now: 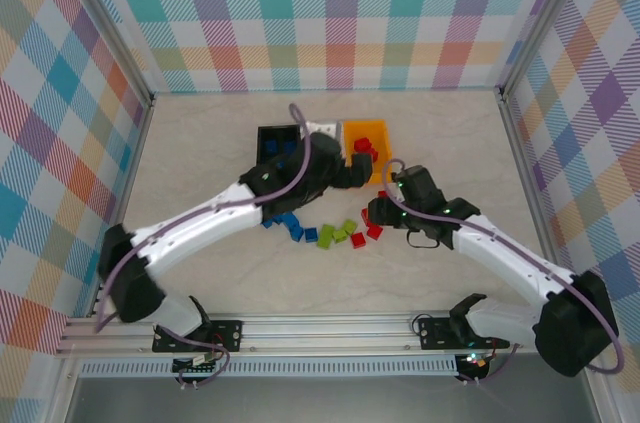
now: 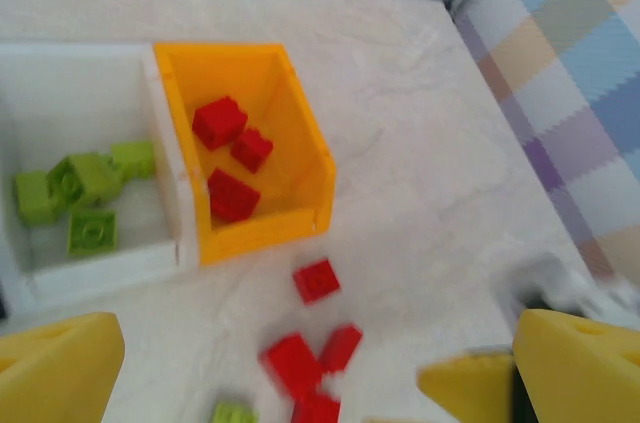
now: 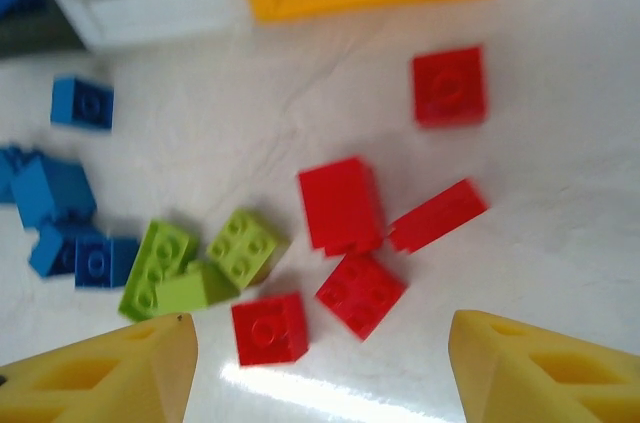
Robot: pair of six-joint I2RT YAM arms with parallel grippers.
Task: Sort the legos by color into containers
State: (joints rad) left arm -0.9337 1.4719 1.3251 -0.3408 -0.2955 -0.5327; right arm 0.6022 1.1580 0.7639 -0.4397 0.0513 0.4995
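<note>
Both arms stretched forward, left hand (image 2: 315,368) splayed wide, right hand (image 3: 320,373) likewise

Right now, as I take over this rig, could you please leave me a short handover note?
Left hand: open, empty, near the orange bin.
Right hand: open, empty, over the loose legos.
Done: three red legos in the orange bin, green legos in the white bin, blue legos in the black bin.
Left on the table: five loose reds, about three loose greens, several loose blues.
</note>
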